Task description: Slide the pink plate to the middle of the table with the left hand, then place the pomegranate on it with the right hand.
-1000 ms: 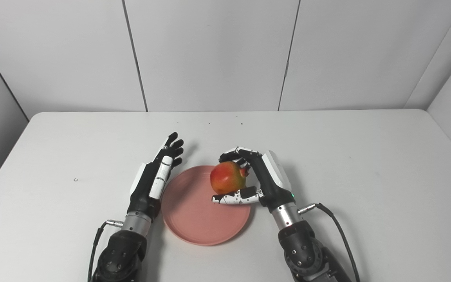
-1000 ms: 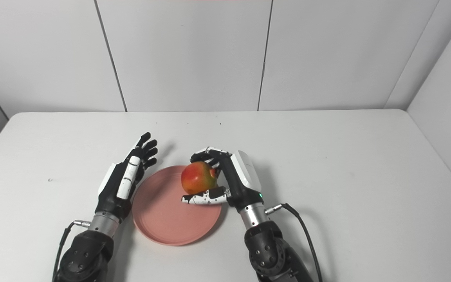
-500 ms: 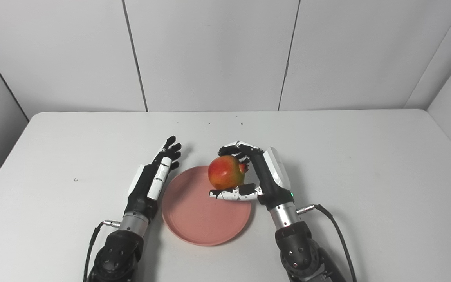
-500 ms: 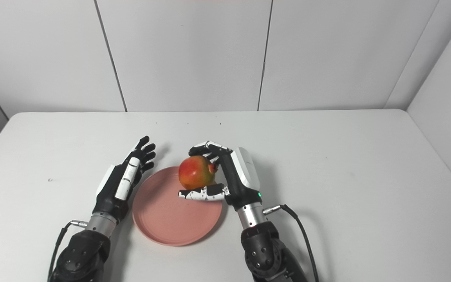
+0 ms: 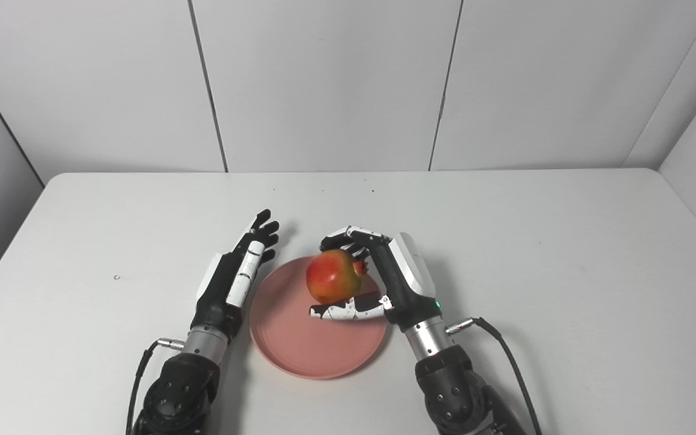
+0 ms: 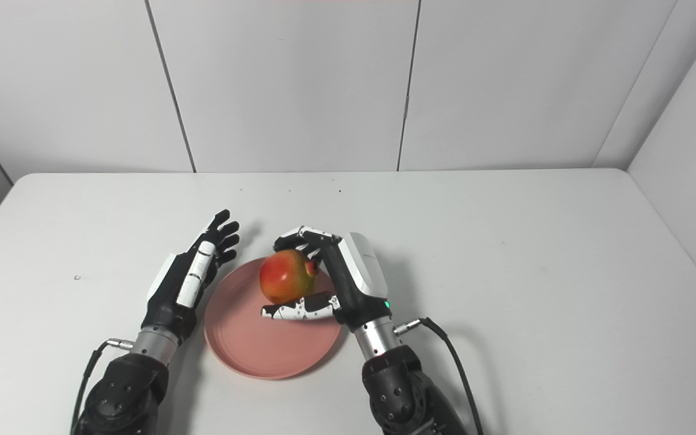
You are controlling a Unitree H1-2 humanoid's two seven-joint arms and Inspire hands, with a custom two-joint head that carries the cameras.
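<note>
The broad white matte surface (image 5: 505,254) carries everything, and the round, shallow pink plate (image 5: 299,344) lies on it near the middle, just beside and to the inner side of the left hand (image 5: 233,279). That left hand is held on edge along the plate's rim with its fingers apart and slightly curled, holding nothing; whether it touches the rim cannot be told. The right hand (image 5: 378,281) reaches over the plate's far half, its fingers and thumb wrapped around the round red-and-yellow pomegranate (image 5: 331,277), which sits in its hold above the plate's floor, crown turned toward the palm. The step in hand looks like the placing: it would go best by lowering the fruit until it bears on the plate nearer its centre, then spreading the fingers slowly so the round fruit does not roll toward the rim. No brand, label or writing can be read anywhere.
</note>
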